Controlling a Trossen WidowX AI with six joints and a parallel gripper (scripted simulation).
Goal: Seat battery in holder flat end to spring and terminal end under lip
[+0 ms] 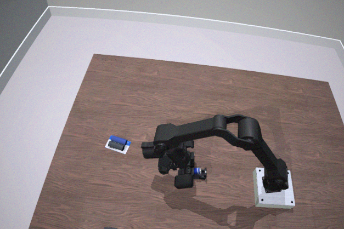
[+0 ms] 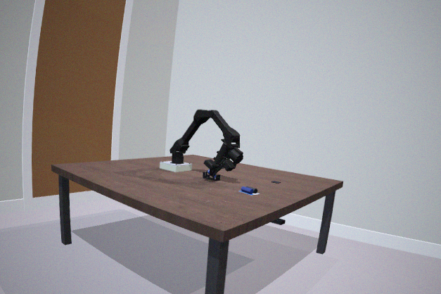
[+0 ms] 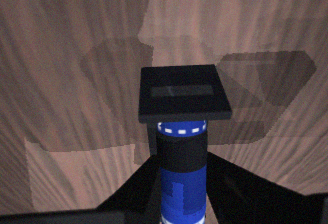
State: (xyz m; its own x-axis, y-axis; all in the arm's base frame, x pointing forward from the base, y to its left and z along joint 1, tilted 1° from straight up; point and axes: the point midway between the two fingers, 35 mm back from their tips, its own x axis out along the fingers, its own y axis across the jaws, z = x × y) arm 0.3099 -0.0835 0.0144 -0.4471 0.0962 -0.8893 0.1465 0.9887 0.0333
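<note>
1 arm, 1 gripper, 1 battery, 1 holder, 1 table, 1 base block, 1 card, 2 cylinders, 1 dark flat piece.

Little room around my fingers at the holder

The holder's slotted end wall stands straight ahead of my fingers, across the battery's end, blocking a pass that way. Bare wood flanks that wall on both sides, so I could pass beside it. The card with the blue and black cylinders lies well apart; clearance under my tips seems slight, though the exterior view is too small to be sure.
</note>
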